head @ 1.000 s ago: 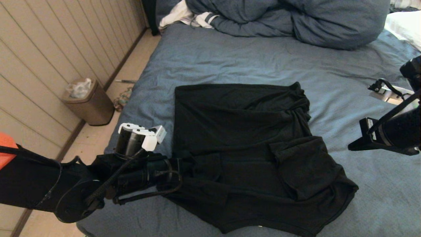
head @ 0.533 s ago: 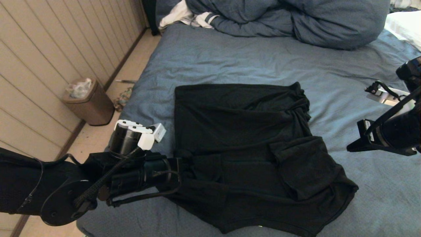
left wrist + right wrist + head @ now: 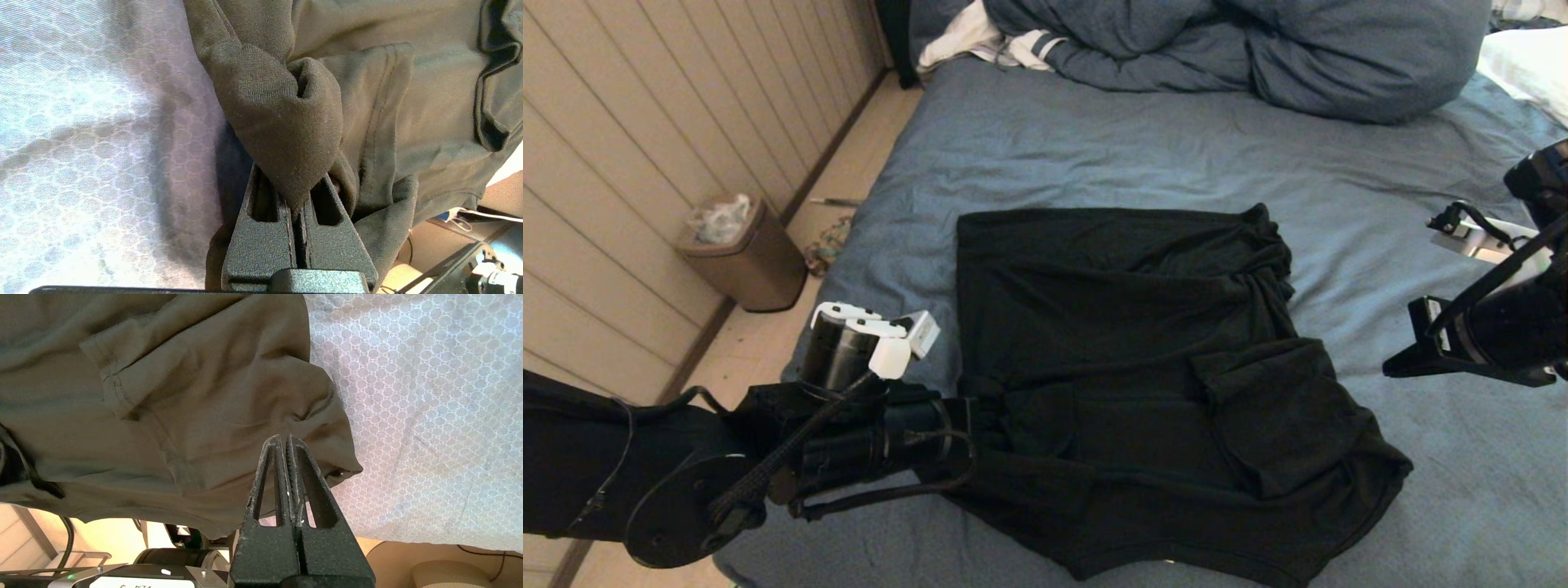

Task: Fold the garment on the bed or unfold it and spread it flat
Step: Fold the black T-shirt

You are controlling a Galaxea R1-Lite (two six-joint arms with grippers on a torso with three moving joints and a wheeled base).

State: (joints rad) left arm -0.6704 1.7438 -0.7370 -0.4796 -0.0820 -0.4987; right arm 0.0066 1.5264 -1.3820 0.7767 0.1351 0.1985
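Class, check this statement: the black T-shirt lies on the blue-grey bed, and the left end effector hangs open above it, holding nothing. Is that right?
Not quite. The black T-shirt does lie on the blue-grey bed, but the left end effector is shut on a bunched fold of the shirt at its left edge, not open and empty. The left wrist view shows the cloth pinched between its jaws.

The left arm is reaching in from the lower left of the head view, its forearm lying nearly level and pointing toward the frame's centre. The left gripper is sitting at the lower middle of its wrist view, jaws pressed together and pinching a bunched fold of the garment. The right arm is showing at the right edge of the head view, raised. The right gripper is pointing up from the lower centre of its wrist view, jaws closed with nothing between them.
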